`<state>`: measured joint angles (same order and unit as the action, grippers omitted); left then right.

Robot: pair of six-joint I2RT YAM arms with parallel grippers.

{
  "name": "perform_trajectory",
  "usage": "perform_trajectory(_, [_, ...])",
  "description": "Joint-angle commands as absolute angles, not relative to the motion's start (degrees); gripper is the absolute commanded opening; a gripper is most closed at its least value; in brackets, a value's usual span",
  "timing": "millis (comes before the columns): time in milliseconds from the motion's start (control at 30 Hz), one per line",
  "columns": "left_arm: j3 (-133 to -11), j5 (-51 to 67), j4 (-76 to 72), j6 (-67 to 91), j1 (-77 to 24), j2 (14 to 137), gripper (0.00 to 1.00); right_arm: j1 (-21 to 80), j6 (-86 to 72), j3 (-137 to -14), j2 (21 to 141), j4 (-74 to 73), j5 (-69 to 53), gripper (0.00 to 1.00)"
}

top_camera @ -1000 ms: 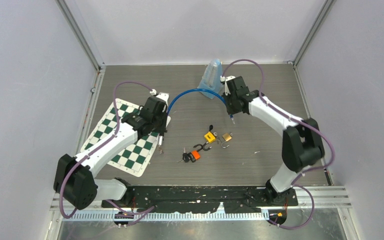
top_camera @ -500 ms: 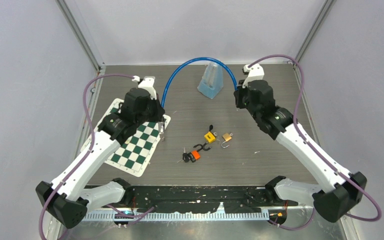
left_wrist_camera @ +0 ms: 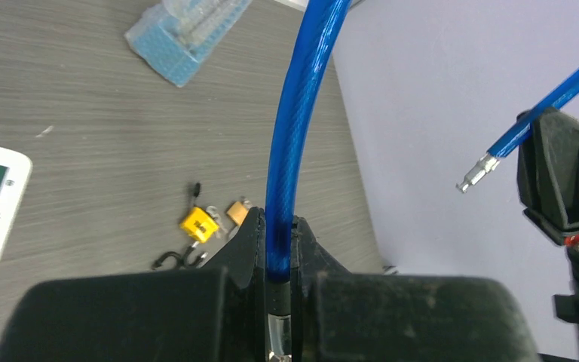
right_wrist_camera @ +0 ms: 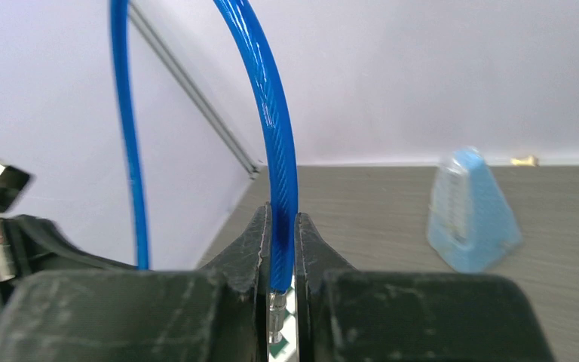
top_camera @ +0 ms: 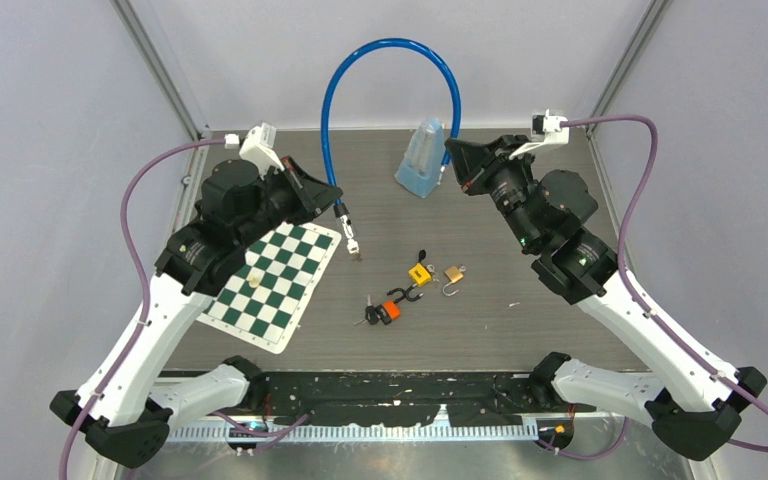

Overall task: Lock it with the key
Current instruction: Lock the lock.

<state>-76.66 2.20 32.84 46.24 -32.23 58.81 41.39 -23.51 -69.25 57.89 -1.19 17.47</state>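
We are seeing the blue cable (top_camera: pixel 390 42) arching high over the far edge of the desk (top_camera: pixel 520 335), with each end sitting between a pair of jaws. The left jaws are clenching one end at about 10 o'clock from the desk's centre. A short metal piece (top_camera: pixel 352 245) is hanging below them near the chessboard's far corner, and it is the cable's own end fitting. The right jaws are gripping the other end at about 1 o'clock, just beside the pale blue metronome (top_camera: pixel 422 160). In both wrist views the cable is running straight up through a narrow gap, with the fingers (left_wrist_camera: pixel 247 245) pressing on it from either side. In the left wrist view the cable's far metal tip (left_wrist_camera: pixel 473 175) is poking out past the right jaws.

The keys (top_camera: pixel 369 313) are lying near the desk's centre, low down and well apart from both pairs of jaws, just beside an orange padlock (top_camera: pixel 391 310). At 1 o'clock from them a yellow padlock (top_camera: pixel 419 273) and a brass padlock (top_camera: pixel 453 272) are lying side by side.

The chessboard (top_camera: pixel 270 290) is lying at 9 o'clock from the locks, reaching toward the desk's left rail, and a small pale piece (top_camera: pixel 255 279) is standing on it. Bare desk surface is showing from the brass padlock out to the right rail at 3 o'clock, and in a strip along the near edge at 6 o'clock.
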Motion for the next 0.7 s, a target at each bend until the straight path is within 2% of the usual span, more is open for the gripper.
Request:
perform_trajectory(0, [-82.4, 3.7, 30.4, 57.0, -32.3, 60.8, 0.0, 45.5, -21.7, -71.9, 59.8, 12.1, 16.3, 0.05])
perform_trajectory(300, [-89.4, 5.2, 33.9, 68.0, -32.0, 64.9, 0.0, 53.9, -9.8, -70.3, 63.8, 24.1, 17.1, 0.05])
perform_trajectory(667, [-87.5, 12.3, 32.0, 76.5, -29.3, 67.0, 0.0, 55.3, -6.1, -73.3, 66.5, 24.6, 10.0, 0.05])
